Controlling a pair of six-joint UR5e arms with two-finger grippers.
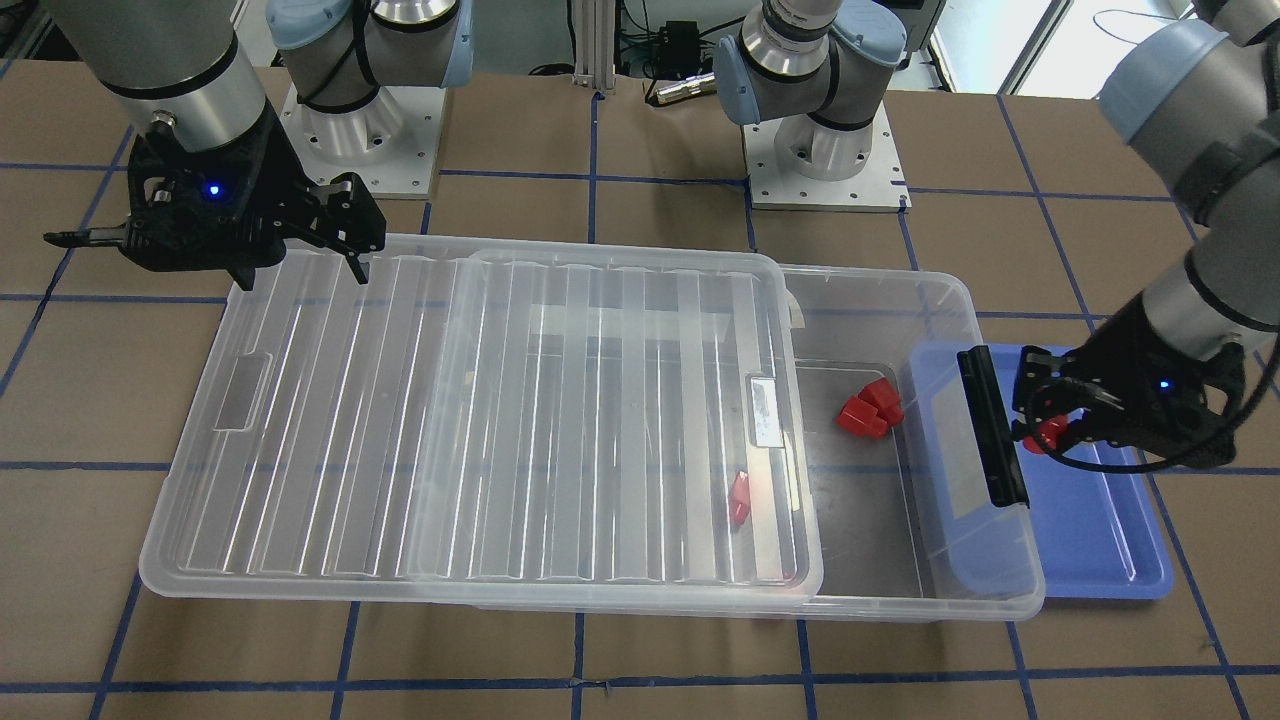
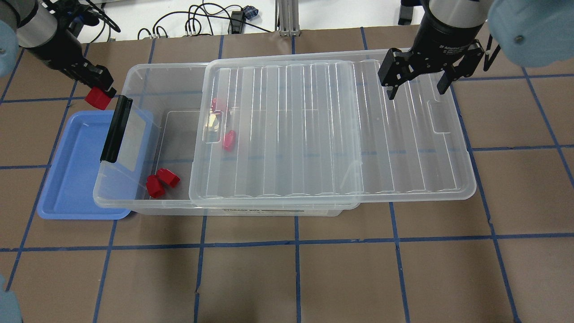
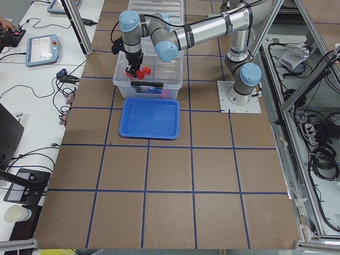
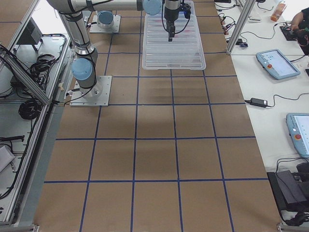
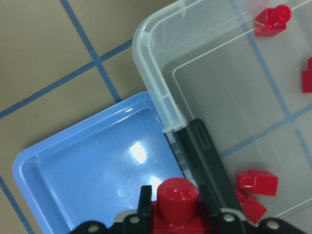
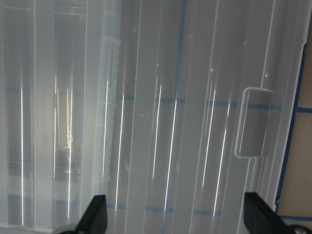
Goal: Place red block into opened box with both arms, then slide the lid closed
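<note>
My left gripper (image 2: 101,92) is shut on the red block (image 2: 99,98), held over the far corner of the blue tray, just outside the box's black bar (image 2: 115,130). The left wrist view shows the block (image 5: 176,202) between the fingers, stub forward. The clear box (image 2: 143,74) stands open at its left part. The ribbed lid (image 2: 332,134) covers the rest and overhangs to the right. My right gripper (image 2: 416,92) hangs open over the lid's far right part, close to its notch (image 6: 253,122), with nothing between its fingers.
A blue tray (image 2: 71,179) lies partly under the box's left end. Inside the box sit a clump of red blocks (image 2: 161,181) in the open part and two red blocks (image 2: 229,140) under the lid. Both arm bases stand in front of the box.
</note>
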